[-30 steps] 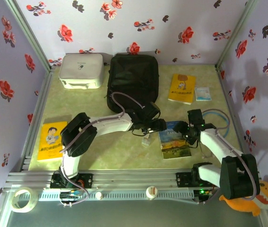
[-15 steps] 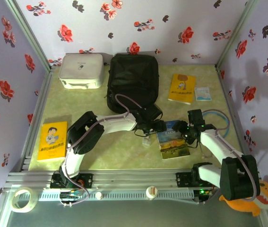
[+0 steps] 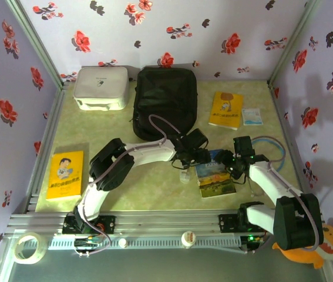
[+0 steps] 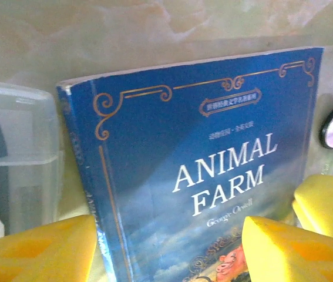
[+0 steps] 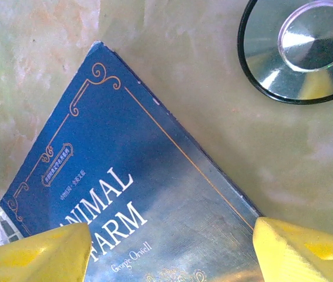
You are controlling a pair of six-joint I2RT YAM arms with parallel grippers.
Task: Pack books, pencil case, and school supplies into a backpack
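Note:
The blue "Animal Farm" book [image 3: 215, 177] lies flat on the table right of centre. My left gripper [image 3: 198, 156] hangs open over the book's [image 4: 201, 176] upper left corner, one yellow finger [image 4: 37, 252] outside the spine and the other over the cover. My right gripper [image 3: 228, 160] stands open over the book's [image 5: 137, 194] upper right part, its fingers [image 5: 307, 249] straddling it. Neither holds anything. The black backpack [image 3: 165, 100] lies at the back centre. One yellow book [image 3: 225, 110] lies back right, another [image 3: 65, 174] front left.
A small clear plastic case [image 3: 183, 175] sits just left of the blue book. A white rounded box [image 3: 100, 87] stands back left; a small white-blue packet [image 3: 251, 116] lies back right. A round shiny disc with a black rim [image 5: 301, 47] lies near the book's top.
My left gripper has slid right, from beside the clear case to over the blue book's corner. The right arm and the book have barely moved.

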